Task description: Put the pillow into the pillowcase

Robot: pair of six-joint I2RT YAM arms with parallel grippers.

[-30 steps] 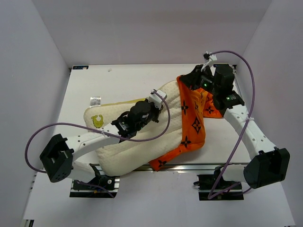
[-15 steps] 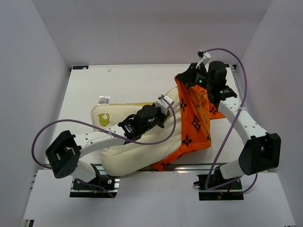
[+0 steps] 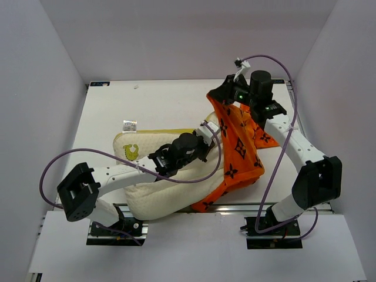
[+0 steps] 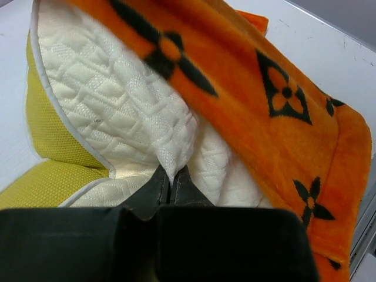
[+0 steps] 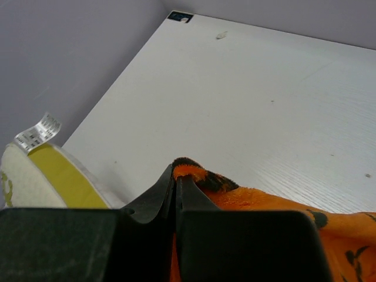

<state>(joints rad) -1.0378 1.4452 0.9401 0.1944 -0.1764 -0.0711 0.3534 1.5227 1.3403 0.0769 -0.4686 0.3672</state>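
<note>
The pillow [image 4: 117,106] is pinched by the closed left hand [image 4: 172,179], the pillowcase [image 5: 247,202] hem by the closed right hand [image 5: 175,183]; either thin pinch could be lost under tension

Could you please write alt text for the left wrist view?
The left gripper, shut, pinches a fold of the yellow-banded cream-white quilted pillow. An orange plush pillowcase with black flower motifs drapes over the pillow's far side.
</note>
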